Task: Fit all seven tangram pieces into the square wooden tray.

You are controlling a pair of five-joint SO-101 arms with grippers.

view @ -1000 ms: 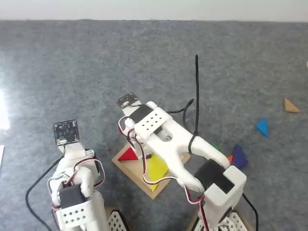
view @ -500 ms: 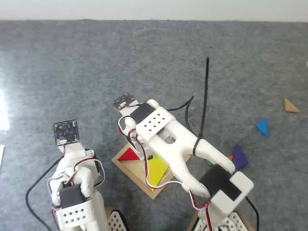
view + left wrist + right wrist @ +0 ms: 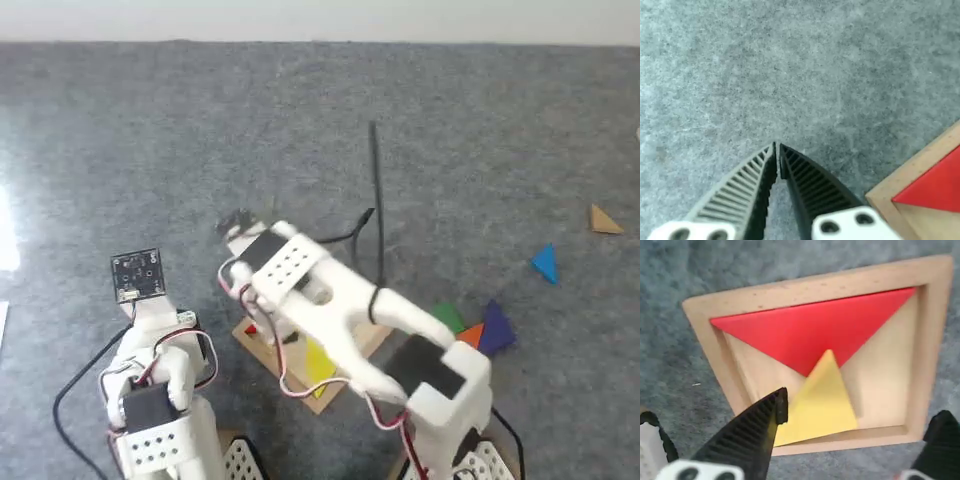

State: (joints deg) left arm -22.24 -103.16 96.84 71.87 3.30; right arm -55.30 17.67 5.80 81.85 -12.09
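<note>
Wooden tray (image 3: pixel 935 340), red triangle (image 3: pixel 811 330), yellow triangle (image 3: pixel 822 400) inside

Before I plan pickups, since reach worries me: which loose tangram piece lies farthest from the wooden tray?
The tan triangle, alone by the high view's right edge. The blue triangle, next farthest, lies closer to the tray.

Left hand (image 3: pixel 777 148) pinched together, right hand (image 3: pixel 860 409) seemingly spread.
</note>
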